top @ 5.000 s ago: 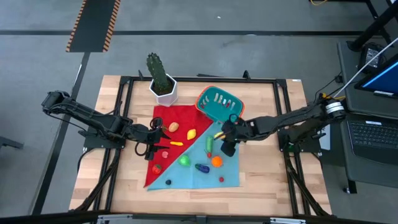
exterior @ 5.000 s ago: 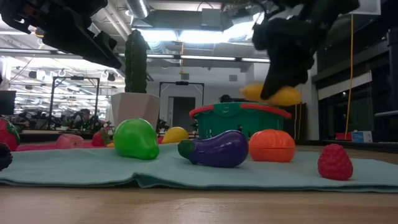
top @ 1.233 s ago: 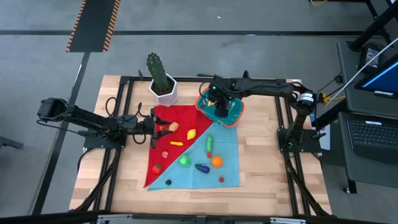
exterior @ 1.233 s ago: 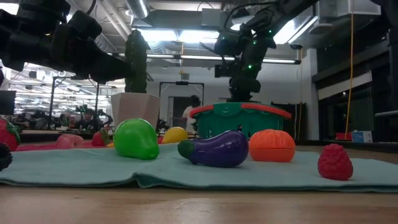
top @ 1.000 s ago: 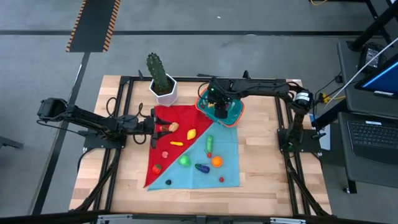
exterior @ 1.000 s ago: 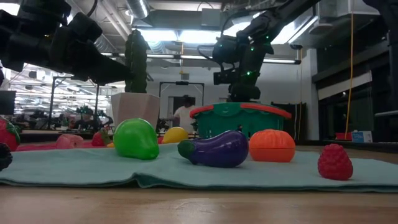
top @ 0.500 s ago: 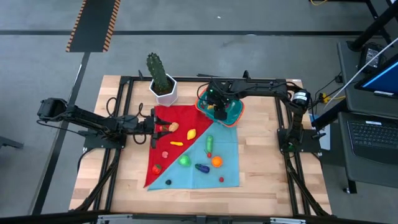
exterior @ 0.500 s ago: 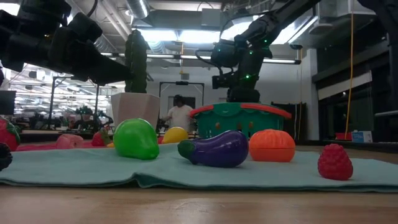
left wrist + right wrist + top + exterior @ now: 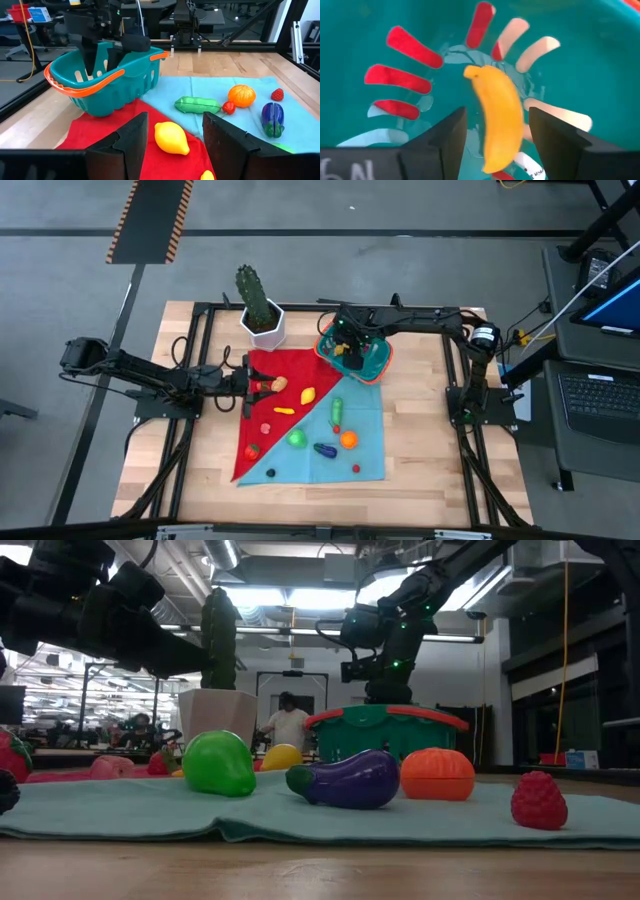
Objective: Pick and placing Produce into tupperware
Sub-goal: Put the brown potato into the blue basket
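- Over the tupperware hangs the right end effector, reaching down inside the teal walls; its fingers are spread apart with nothing between them, and its wrist view shows a yellow banana lying loose on the slotted floor of the tub.
- Beside the tupperware, toward the left arm, the left end effector hovers over the red cloth — its fingers are apart and grip nothing, and from its own camera they frame a lemon.
- Near the tupperware, on the front side, the rest of the Produce lies scattered on the cloths: a green cucumber just in front of the tub, then an orange, a purple eggplant, a green pear and a small red berry on the light blue cloth.
- Farther from the tupperware, on the red cloth, sit a small yellow piece, a pink piece and a red piece.
- Level with the tupperware at the far edge of the tabletop stands a cactus in a white pot — it is well apart from the tub.
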